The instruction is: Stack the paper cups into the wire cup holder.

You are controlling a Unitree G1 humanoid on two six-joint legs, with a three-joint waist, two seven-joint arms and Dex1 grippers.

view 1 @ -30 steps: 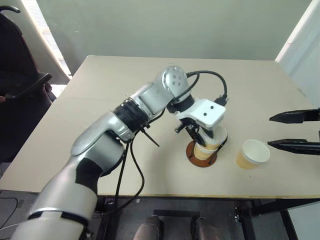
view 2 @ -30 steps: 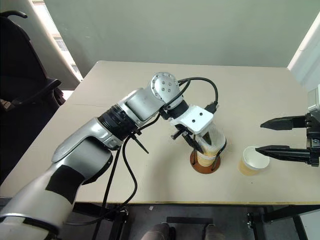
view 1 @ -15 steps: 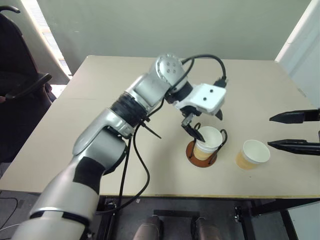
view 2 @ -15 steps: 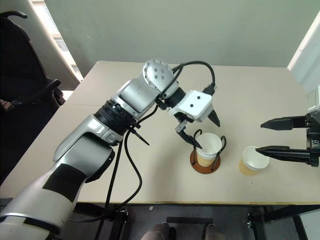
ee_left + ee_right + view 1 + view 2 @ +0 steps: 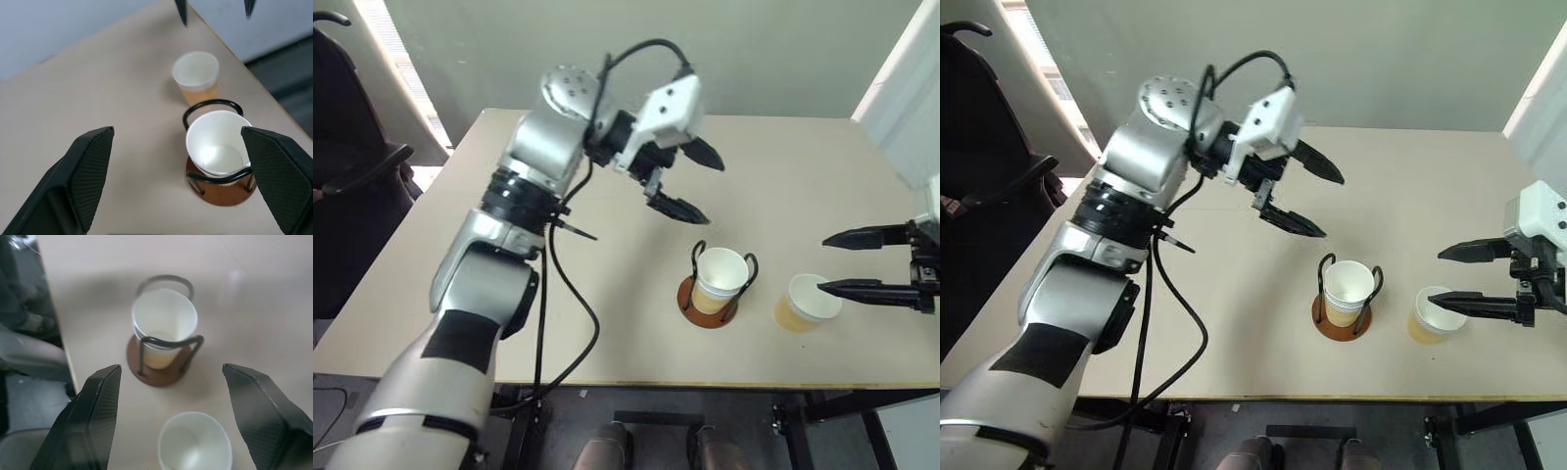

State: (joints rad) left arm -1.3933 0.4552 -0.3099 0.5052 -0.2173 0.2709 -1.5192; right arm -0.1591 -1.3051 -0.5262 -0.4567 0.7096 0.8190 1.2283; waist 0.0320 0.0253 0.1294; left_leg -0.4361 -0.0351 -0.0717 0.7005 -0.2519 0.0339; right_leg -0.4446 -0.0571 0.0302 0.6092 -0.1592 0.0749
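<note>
While the big left arm hangs high over the worktop (image 5: 509, 284) with its left gripper (image 5: 688, 182) wide and empty, a paper cup (image 5: 720, 278) sits inside the wire cup holder (image 5: 710, 297). One loose cup (image 5: 806, 303) stands upright just beside the holder, and the right gripper (image 5: 835, 262) is part open, with one finger over its rim. I think the right gripper should squeeze that cup softly, lift it straight, and drop it between the wire loops.

The left arm (image 5: 509, 255) is built of silver-grey shells with black patches and a ribbed black band, and its round joint cap carries what look like small screw holes. Black cables loop along it to a white wrist block. Both the left gripper (image 5: 690, 183) and right gripper (image 5: 850, 262) have two tapered black fingers (image 5: 83, 171) with finely textured pads.
</note>
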